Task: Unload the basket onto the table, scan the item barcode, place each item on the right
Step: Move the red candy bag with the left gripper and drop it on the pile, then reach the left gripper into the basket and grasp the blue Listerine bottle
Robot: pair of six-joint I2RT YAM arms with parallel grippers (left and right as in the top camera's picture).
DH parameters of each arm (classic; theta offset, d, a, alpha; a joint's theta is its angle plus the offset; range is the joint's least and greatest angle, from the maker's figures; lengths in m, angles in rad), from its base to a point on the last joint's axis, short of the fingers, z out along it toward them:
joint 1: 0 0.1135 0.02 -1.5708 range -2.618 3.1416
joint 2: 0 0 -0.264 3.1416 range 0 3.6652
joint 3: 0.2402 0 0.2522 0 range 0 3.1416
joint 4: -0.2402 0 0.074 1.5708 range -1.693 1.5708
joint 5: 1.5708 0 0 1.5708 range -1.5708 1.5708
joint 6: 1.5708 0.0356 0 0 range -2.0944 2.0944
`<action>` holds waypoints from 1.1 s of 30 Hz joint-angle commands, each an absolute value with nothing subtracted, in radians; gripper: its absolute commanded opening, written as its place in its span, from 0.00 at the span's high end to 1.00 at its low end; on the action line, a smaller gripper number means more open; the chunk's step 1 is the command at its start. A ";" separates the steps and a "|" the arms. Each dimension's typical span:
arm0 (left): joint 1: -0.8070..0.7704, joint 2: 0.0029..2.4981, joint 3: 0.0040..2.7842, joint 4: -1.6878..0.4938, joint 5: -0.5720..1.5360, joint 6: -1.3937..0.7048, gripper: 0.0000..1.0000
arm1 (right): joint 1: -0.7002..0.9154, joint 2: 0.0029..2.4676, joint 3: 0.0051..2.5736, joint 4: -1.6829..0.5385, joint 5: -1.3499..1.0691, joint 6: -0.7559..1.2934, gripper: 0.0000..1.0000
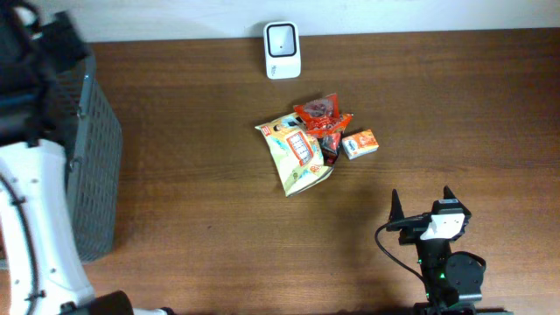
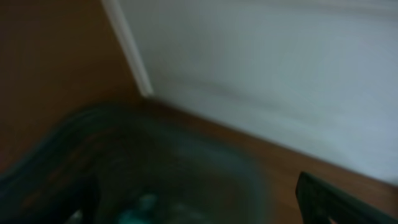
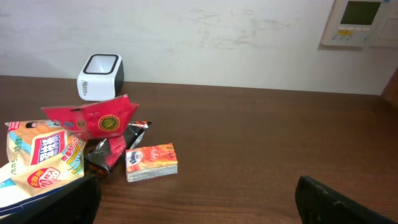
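Orange box and snack bags wait by the far scanner, so pickup is next: left gripper, fingers apart over the basket, should reach one; right gripper is apart.

Grey mesh basket at wooden table's left edge

The white left arm reaches up along the left side. The left gripper has its 2 fingers spread far apart. The right arm sits low, and the right gripper points forward with 2 fingers wide apart, holding nothing.
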State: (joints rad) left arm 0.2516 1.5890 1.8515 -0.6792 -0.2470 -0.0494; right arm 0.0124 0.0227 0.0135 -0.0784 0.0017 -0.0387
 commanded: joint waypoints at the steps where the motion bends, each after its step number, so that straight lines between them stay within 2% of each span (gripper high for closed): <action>1: 0.402 1.638 1.853 -0.723 -0.252 -0.036 0.02 | 0.006 0.017 0.006 -0.082 0.010 -0.045 0.02; 3: 0.463 1.679 1.853 -0.751 -0.250 -0.001 0.02 | 0.006 0.017 0.006 -0.082 0.010 -0.045 0.02; 6: 0.495 1.768 1.853 -0.781 -0.199 0.160 0.01 | 0.006 0.017 0.006 -0.082 0.010 -0.045 0.02; 10: 0.497 1.874 1.853 -0.785 -0.200 0.183 0.01 | 0.006 0.017 0.006 -0.082 0.010 -0.045 0.02; 17: 0.509 1.997 1.853 -0.802 -0.286 0.299 0.01 | 0.006 0.017 0.006 -0.082 0.010 -0.045 0.02; 22: 0.548 2.062 1.850 -0.829 -0.273 0.422 0.01 | 0.006 0.017 0.006 -0.082 0.010 -0.045 0.02; 29: 0.617 2.157 1.848 -0.888 -0.039 0.493 0.01 | 0.006 0.017 0.006 -0.082 0.010 -0.045 0.02; 33: 0.617 2.210 1.847 -0.875 -0.014 0.533 0.01 | 0.006 0.017 0.006 -0.082 0.010 -0.045 0.02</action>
